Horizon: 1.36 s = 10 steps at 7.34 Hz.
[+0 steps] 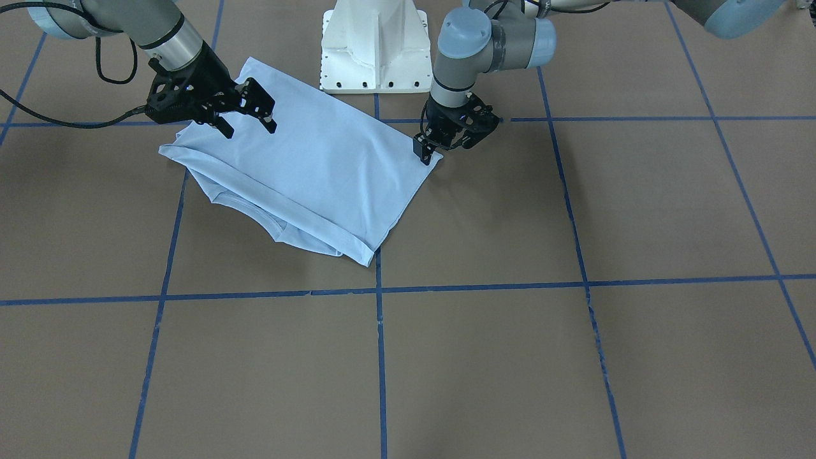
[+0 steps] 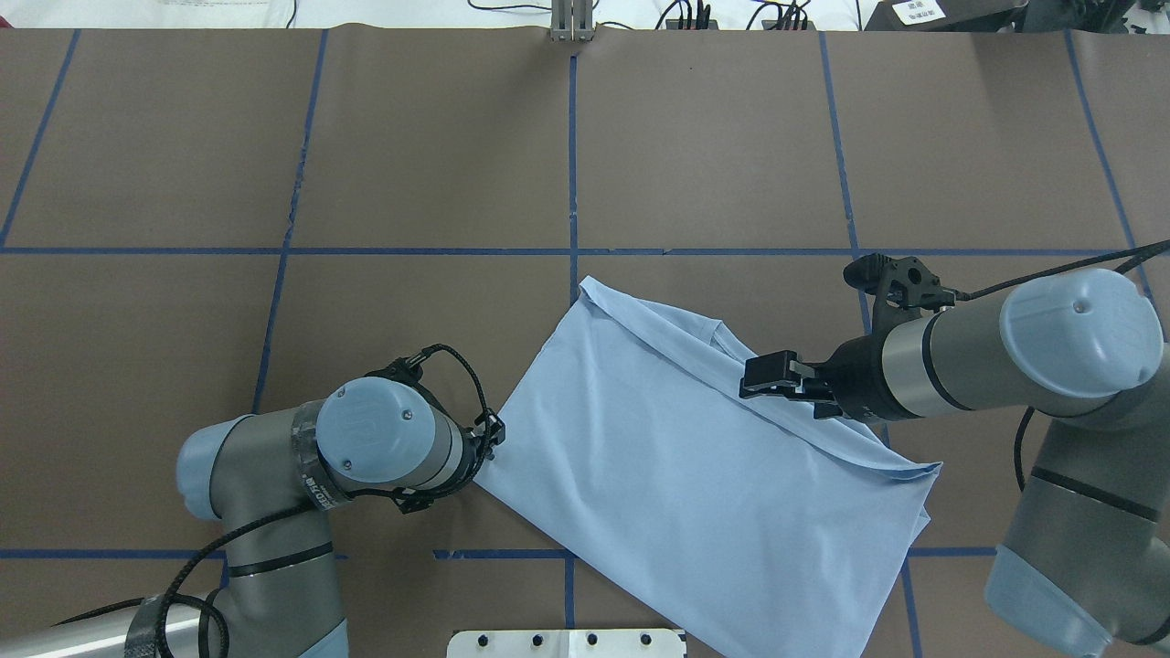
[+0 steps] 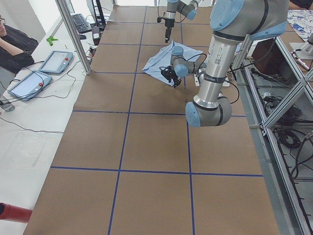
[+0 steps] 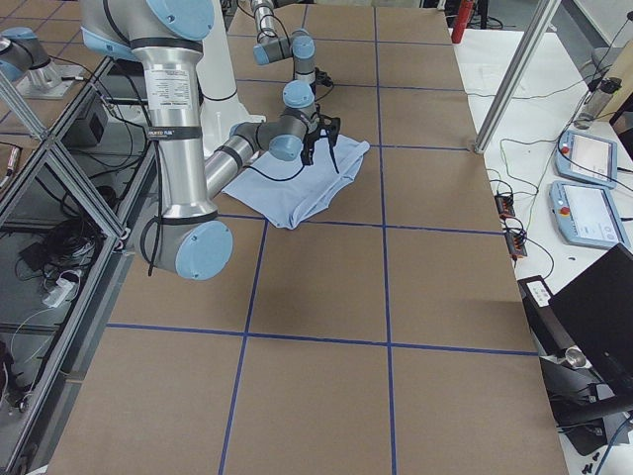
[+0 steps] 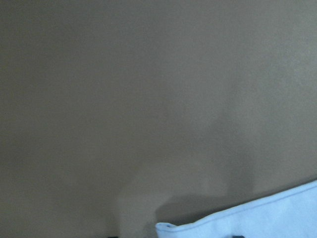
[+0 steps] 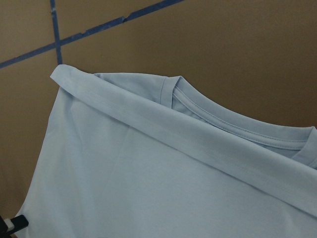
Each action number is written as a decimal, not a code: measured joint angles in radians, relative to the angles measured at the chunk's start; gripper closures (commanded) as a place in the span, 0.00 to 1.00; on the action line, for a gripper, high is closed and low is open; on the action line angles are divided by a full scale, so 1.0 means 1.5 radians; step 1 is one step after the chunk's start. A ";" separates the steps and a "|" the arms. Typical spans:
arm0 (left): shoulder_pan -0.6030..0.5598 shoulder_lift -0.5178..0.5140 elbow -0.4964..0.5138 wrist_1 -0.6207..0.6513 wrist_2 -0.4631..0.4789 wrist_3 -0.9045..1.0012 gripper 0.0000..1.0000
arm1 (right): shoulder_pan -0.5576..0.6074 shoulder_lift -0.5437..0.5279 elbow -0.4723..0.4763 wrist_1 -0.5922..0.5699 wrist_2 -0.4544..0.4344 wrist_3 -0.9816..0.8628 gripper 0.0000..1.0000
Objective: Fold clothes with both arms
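The pale blue T-shirt (image 1: 319,172) (image 2: 676,493) lies folded on the brown table, close to the robot's base. Its hem is laid over toward the ribbed collar (image 6: 237,124) (image 1: 255,217), and the chest print is hidden. My left gripper (image 1: 445,148) (image 2: 489,439) is low at the shirt's corner on its side. That corner (image 5: 257,220) lies flat on the table, and the jaws look open. My right gripper (image 1: 248,126) (image 2: 763,379) hovers open over the shirt near the collar end, with nothing between its fingers.
The white pedestal base (image 1: 373,51) stands right behind the shirt. Blue tape lines (image 1: 379,290) divide the table (image 1: 574,370) into squares. Two teach pendants (image 3: 54,61) and a seated person (image 3: 12,46) are beside the table's far long edge.
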 measured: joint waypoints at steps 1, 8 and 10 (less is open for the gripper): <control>0.000 -0.001 0.000 0.000 0.002 0.000 1.00 | 0.000 0.000 0.000 0.000 0.000 0.000 0.00; -0.072 -0.008 -0.008 0.027 0.006 0.054 1.00 | 0.003 0.000 0.003 0.001 0.002 0.000 0.00; -0.141 -0.028 0.022 0.024 0.006 0.117 1.00 | 0.005 0.000 0.003 0.001 0.001 0.000 0.00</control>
